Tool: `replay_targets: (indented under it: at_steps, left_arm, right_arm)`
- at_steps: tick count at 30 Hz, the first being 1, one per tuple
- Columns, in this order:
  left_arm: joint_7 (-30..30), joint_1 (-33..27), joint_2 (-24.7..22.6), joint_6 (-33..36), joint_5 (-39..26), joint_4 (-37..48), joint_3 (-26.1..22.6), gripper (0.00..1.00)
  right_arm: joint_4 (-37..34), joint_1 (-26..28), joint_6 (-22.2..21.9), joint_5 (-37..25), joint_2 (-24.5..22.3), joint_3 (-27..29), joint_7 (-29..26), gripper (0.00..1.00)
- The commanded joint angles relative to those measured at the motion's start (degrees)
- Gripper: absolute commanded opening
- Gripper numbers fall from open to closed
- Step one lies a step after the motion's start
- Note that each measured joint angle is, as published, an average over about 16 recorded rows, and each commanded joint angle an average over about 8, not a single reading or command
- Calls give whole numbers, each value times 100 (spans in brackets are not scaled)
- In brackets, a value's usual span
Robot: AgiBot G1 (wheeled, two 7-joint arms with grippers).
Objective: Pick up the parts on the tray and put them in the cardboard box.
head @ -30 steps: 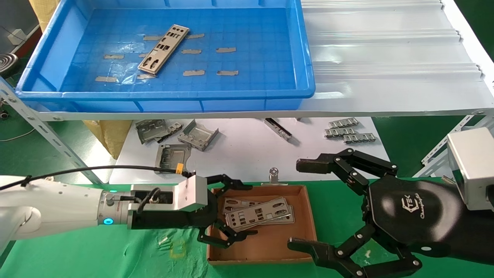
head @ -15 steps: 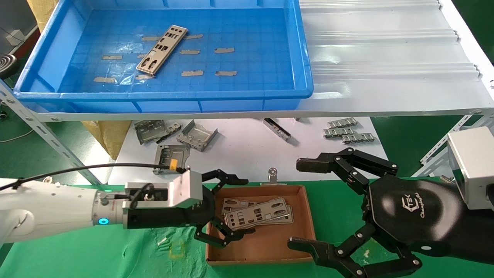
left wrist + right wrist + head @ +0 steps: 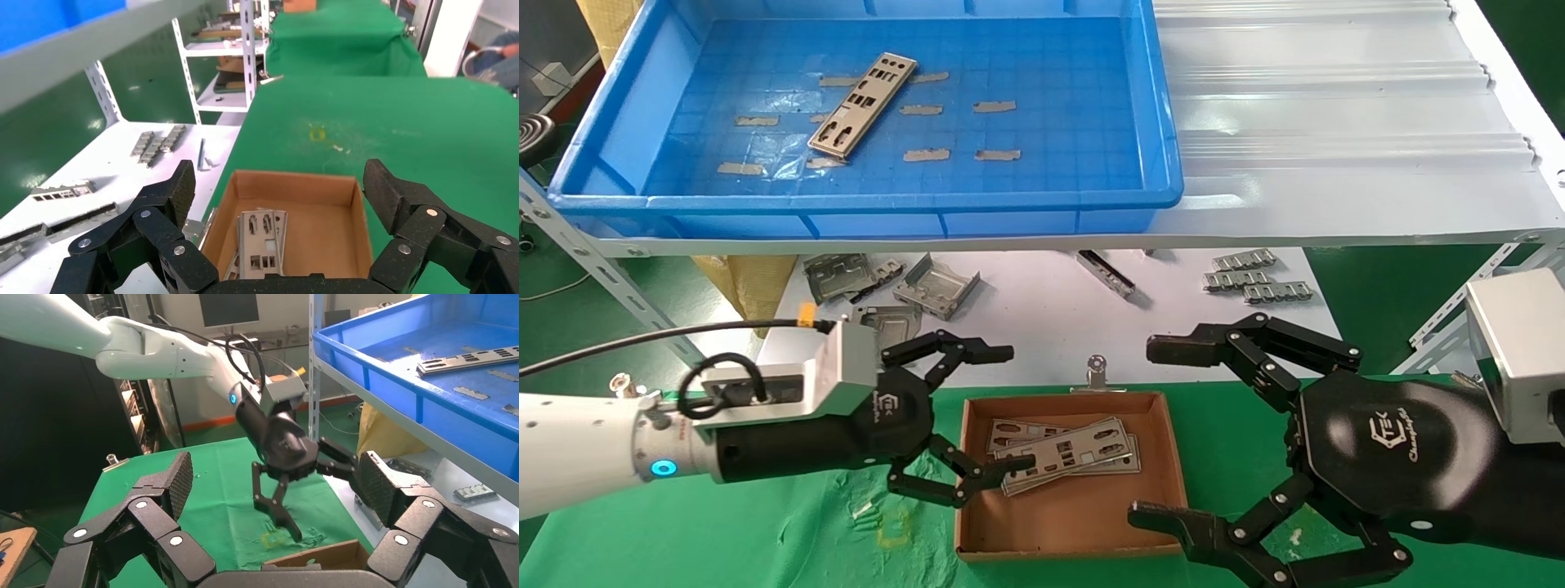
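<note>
- The left gripper (image 3: 993,408) is held at the left edge of the cardboard box (image 3: 1075,523), fingers spread wide and nothing gripped; its near fingertip lies over the left end of the stacked parts, though contact cannot be told, and its far fingertip reaches out past the box's far left corner.
- In the left wrist view, the same gripper (image 3: 278,196) is seen with both black fingers apart, the open box (image 3: 343,245) lying between and beyond them.
- The right gripper (image 3: 1164,433) is held to the right of the box, just beside its right wall, with fingers spread wide and empty.
- Inside the box, several parts (image 3: 1066,453) are stacked flat and slightly fanned, in the far half of its floor.
- The box is set on a green cloth (image 3: 805,539), with a metal clip (image 3: 1097,371) just beyond its far wall.
- One part (image 3: 862,104) is left lying at a slant on the floor of the tray (image 3: 862,200), in its left half, among bits of tan tape.
- The tray is set on a raised shelf at the far left, beside a white corrugated sheet (image 3: 1336,122) to its right.
- On the lower white surface (image 3: 1042,318) between shelf and cloth, folded grey brackets (image 3: 936,286) are seen on the left and small ridged strips (image 3: 1254,278) on the right.
</note>
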State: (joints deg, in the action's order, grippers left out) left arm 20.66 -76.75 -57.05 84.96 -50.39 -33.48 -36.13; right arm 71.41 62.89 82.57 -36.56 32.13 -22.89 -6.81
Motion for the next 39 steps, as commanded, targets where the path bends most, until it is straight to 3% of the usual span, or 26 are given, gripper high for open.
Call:
replay_targets:
  at_steps: [1,39]
  left_arm:
    - [-158,76,111,4,43,-202,101,100]
    - [-3081,1493,2166,73,839,-3945,1977,100]
  right_arm:
    - [0,0,0,0,0,0,0,100]
    - [0,0,-1,1,0,0,0,100]
